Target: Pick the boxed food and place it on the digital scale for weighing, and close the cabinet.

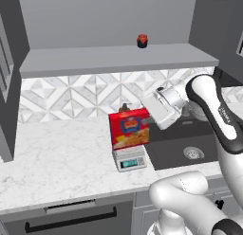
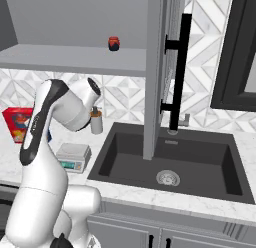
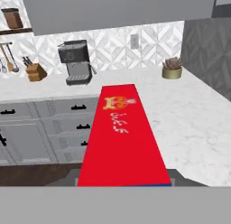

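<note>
Held in the air, not yet on the digital scale [image 1: 130,160], the boxed food [image 1: 129,129] sits directly ahead of the gripper [image 1: 151,116], whose hand meets the carton's right edge. Along the hand's own line of sight the carton's red side panel stretches away over the marble counter [image 3: 189,123], with a coffee machine [image 3: 76,63] and a potted plant [image 3: 172,68] beyond its far end. Above the hand, the cabinet [image 2: 155,72] hangs open, a small red jar [image 1: 142,40] on its shelf.
</note>
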